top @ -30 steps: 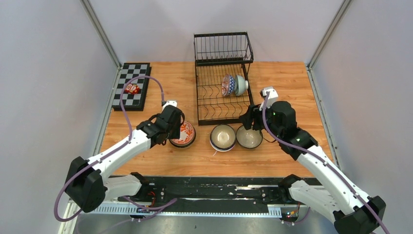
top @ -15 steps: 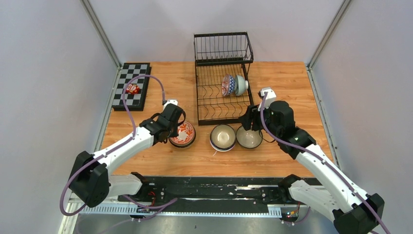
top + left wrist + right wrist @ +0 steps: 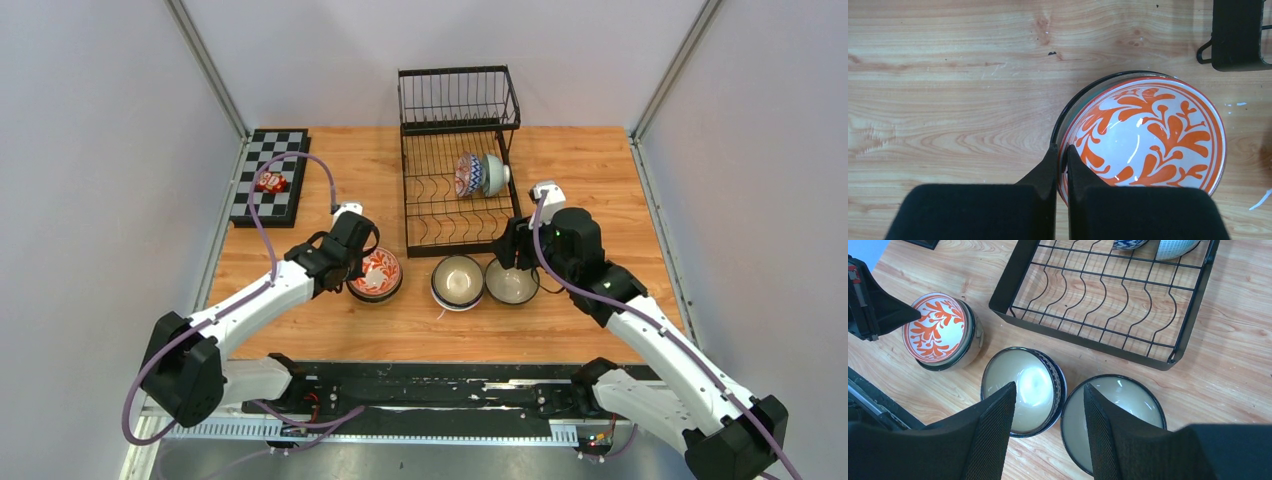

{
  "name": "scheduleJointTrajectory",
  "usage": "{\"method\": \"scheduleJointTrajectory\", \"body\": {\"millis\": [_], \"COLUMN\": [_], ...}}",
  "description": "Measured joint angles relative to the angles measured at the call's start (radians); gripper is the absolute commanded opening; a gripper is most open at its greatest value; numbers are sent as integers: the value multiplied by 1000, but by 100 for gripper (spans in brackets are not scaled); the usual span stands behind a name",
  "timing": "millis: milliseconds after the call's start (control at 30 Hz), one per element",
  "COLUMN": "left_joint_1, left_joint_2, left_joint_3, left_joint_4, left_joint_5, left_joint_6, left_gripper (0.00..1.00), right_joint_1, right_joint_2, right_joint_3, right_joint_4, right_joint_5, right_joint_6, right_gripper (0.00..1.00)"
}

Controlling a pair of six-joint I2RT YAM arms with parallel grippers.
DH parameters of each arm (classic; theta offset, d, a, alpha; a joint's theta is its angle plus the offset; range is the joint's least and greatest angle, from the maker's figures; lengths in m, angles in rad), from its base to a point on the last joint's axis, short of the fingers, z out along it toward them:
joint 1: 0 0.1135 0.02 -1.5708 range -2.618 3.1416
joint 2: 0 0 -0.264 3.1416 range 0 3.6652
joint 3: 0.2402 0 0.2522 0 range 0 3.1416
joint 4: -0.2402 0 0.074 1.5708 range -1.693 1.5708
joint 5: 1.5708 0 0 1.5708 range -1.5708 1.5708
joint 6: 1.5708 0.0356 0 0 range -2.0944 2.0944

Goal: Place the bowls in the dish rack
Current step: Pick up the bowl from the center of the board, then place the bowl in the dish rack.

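Although two bowls already stand on edge in the far slots of the dish rack (image 3: 440, 215), a blue-patterned bowl (image 3: 466, 174) and a pale glazed bowl (image 3: 495, 174) leaning together, the job looks less than half done, since at least five more, some stacked, sit on the tabletop (image 3: 600, 170) just in front of the rack's near edge. Off the rack's near left corner lies the orange-and-white bowl (image 3: 1148, 135), glossy ceramic with a leafy orange pattern inside and an orange-red edge around it. The left gripper (image 3: 1059, 152) has its jaws drawn narrow onto that rim, one finger inside and one outside, so a lift toward the rack seems the step in hand. Directly in front of the rack rest a cream bowl with a dark patterned rim (image 3: 1023, 385) and a plainer cream bowl (image 3: 1118, 410), touching each other, both smooth and shiny. The right gripper (image 3: 1049, 386) hangs above them with jaws spread wide, holding nothing. The rack itself is thin black wire, rectangular, with wavy slot dividers and an upright wire basket at its far end.
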State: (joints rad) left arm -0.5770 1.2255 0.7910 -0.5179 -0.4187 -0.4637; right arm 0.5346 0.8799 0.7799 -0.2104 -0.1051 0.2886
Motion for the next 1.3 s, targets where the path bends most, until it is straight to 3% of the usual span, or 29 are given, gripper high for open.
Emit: {"method": "scheduleJointTrajectory", "body": {"millis": [700,1167,1300], "left_joint_1": [1,2,2], "left_joint_2": [-180,-385,-429], "left_joint_3": [39,79,74], "left_joint_4": [-46,-16,39], "left_joint_5": [44,211,274], "left_joint_6": [22,-12,-40], "left_gripper": [0,0,0], "right_joint_1": [16,173,214], "right_joint_2": [-51,-66,-66], "right_joint_3": [11,18,18], "right_joint_4": [1,116,184], "right_joint_5": [-56,-135,-147], "right_joint_6": [15,135,185], "right_gripper": [57,76,86]}}
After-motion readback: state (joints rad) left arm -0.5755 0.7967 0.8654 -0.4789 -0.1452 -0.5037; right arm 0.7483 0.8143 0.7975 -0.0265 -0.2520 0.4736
